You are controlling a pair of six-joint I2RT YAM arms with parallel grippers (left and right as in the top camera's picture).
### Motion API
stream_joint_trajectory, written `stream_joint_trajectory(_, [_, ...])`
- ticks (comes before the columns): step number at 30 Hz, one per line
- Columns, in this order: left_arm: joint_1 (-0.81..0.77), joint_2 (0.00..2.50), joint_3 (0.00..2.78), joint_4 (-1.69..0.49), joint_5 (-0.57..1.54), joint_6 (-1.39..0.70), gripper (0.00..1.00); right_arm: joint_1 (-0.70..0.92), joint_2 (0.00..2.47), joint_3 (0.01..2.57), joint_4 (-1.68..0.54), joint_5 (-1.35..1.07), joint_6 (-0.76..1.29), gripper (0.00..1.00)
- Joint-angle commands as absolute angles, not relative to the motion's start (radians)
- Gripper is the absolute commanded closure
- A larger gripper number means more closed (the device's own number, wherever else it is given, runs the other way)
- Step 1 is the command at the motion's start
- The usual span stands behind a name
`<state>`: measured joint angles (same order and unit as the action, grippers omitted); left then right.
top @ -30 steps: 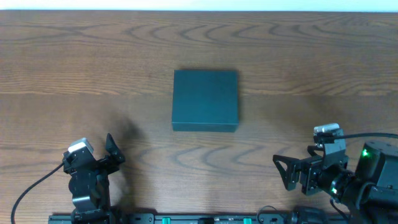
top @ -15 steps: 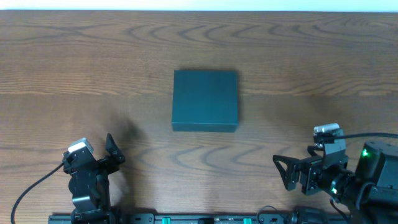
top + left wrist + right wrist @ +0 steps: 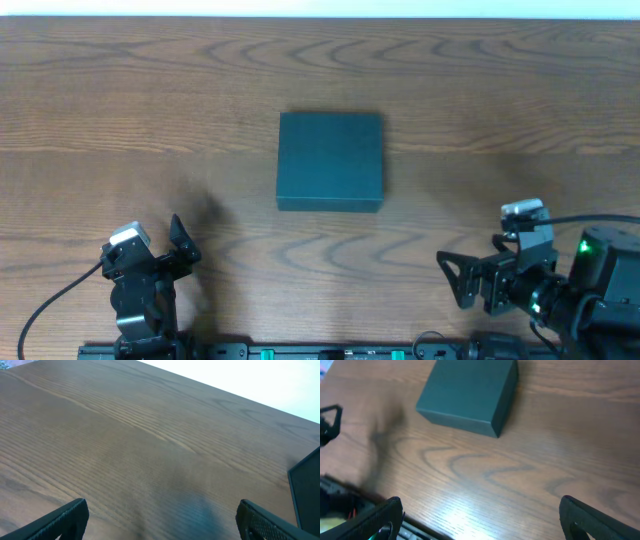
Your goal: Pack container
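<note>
Spread wide and gripping nothing, both pairs of my jaws hang well above the wood near the front edge of the worktop [image 3: 150,100]. My left jaws, at the end of my left arm [image 3: 140,295], point toward the far side and a little to the right. The left wrist camera shows one dark fingertip [image 3: 65,517] in each bottom corner, with only wood grain between them. My right jaws, on my right arm [image 3: 565,295], point leftward along the front of the worktop. In the right wrist camera their fingertips [image 3: 387,515] stand just as far apart, again over plain wood. The box [image 3: 330,160] lies flat near the middle of the worktop, farther back than either arm and roughly midway between them from side to side. It is well apart from both pairs of jaws. It is dark teal, matte and nearly square, and its top is closed and plain; I cannot tell which side the flap hinges on. From my right wrist the box [image 3: 465,390] sits at the top of the picture, turned corner-on, with its top face lighter than its side walls. From my left wrist only a dark sliver of the box [image 3: 307,490] shows at the right margin. A black cable [image 3: 45,305] trails from my left arm toward the front corner, and a small green light [image 3: 588,245] glows on my right arm.
</note>
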<state>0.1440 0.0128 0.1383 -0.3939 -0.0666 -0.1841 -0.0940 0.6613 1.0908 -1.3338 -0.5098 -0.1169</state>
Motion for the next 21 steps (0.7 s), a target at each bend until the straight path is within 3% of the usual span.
stream_joint_trajectory(1, [0.147, 0.004, 0.116, -0.392, -0.066, -0.191, 0.05, -0.041, 0.638, 1.090, -1.320, -0.400, -0.186, 0.01])
stream_joint_trajectory(6, [0.147, 0.004, 0.116, -0.392, -0.066, -0.191, 0.05, 0.034, 0.537, 1.009, -1.172, -0.340, -0.289, 0.01])
stream_joint_trajectory(13, [0.147, 0.004, 0.116, -0.392, -0.066, -0.191, 0.05, 0.046, 0.292, 0.614, -0.845, -0.341, -0.329, 0.01])
stream_joint_trajectory(21, [0.147, 0.004, 0.116, -0.392, -0.066, -0.191, 0.05, 0.046, 0.066, 0.290, -0.766, -0.348, -0.311, 0.01])
